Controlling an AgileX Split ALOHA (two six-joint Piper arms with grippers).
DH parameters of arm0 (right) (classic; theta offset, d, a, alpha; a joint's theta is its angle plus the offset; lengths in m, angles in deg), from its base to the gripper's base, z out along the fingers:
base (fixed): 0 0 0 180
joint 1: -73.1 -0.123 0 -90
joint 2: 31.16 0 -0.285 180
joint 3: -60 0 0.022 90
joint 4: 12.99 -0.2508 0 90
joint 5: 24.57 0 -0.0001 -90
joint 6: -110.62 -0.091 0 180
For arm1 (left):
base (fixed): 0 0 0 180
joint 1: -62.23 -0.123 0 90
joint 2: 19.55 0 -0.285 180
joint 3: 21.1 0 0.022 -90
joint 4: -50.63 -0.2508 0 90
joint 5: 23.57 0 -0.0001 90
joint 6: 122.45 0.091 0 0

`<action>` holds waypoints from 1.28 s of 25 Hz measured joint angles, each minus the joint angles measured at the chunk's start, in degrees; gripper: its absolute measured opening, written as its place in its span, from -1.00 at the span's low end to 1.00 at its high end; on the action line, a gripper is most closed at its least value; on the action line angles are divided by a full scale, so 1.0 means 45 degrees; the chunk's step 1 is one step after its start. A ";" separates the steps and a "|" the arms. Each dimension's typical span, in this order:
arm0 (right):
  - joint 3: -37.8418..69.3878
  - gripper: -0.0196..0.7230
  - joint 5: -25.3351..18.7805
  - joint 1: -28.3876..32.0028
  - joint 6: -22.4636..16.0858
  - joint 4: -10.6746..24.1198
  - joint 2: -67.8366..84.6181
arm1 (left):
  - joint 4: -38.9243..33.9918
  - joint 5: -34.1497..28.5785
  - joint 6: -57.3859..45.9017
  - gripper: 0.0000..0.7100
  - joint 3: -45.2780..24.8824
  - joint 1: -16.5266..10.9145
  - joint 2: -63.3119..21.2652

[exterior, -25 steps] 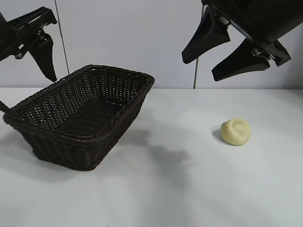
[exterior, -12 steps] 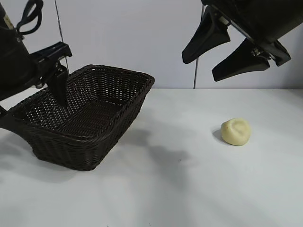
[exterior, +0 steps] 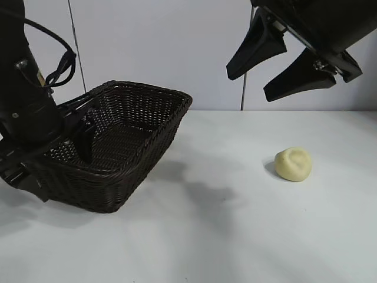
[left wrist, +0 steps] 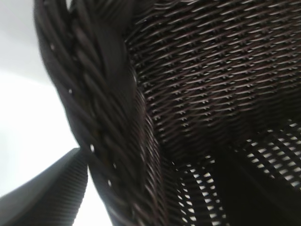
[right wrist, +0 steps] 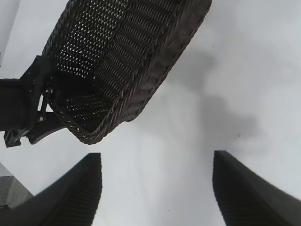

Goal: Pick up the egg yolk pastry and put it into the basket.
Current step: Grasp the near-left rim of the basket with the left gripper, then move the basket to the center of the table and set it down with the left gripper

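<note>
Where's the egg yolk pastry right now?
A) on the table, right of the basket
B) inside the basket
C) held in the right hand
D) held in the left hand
A: the egg yolk pastry lies on the bare table, well to the right of the basket, with no hand touching it.

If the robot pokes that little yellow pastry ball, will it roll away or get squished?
The egg yolk pastry looks rounded, so a sideways poke might roll it a little. Its dimpled top hints it's soft, so a hard squeeze could probably dent it. It sits alone on the table, nothing nearby to stop it.
</note>
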 joint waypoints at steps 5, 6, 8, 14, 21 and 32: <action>0.0000 0.36 0.0000 0.0000 0.0000 0.0000 0.0000 | 0.0000 0.0126 -0.0013 -0.14 0.0000 0.0000 0.0000; 0.0000 0.36 0.0000 0.0000 0.0000 0.0000 0.0000 | 0.0000 0.0113 -0.0062 -0.27 0.0000 0.0000 0.0000; 0.0000 0.36 0.0000 0.0000 0.0000 0.0000 0.0000 | 0.0014 0.0149 -0.0198 -0.52 0.0000 0.0000 0.0000; 0.0000 0.36 0.0000 0.0000 0.0000 0.0000 0.0000 | 0.0067 0.0254 -0.0737 -0.72 0.0037 -0.0045 0.0000; 0.0000 0.36 0.0000 0.0000 0.0000 0.0000 0.0000 | 0.0763 -0.0053 -0.0135 -0.72 0.0328 -0.0338 0.0000; 0.0000 0.36 0.0000 0.0000 0.0000 0.0049 0.0000 | 0.3377 -0.0877 0.6310 -0.73 0.1121 -0.1871 -0.0307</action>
